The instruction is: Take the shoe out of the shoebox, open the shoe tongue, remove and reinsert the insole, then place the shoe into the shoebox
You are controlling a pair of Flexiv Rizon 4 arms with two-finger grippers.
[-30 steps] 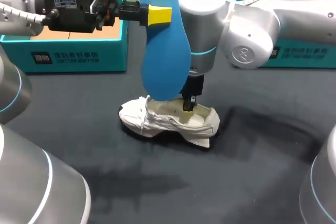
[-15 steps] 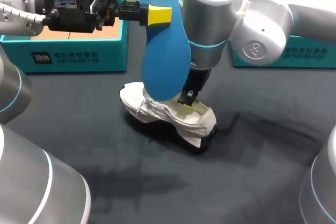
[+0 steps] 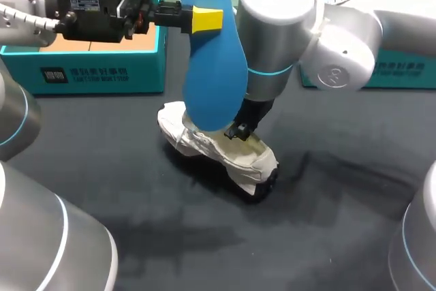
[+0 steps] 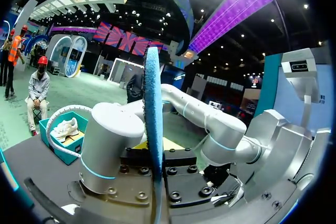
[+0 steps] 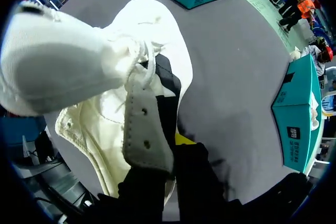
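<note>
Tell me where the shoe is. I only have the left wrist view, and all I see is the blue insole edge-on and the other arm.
Observer: The white shoe is held just above the dark table, right under the blue insole in the head view.
Operator: Is the right arm holding it?
Observer: Yes. The right gripper is at the shoe's opening, and the right wrist view shows it pinching the eyelet flap.
Operator: And the box to put it in?
Observer: An open teal shoebox stands at the table's far side, left of the insole.
</note>
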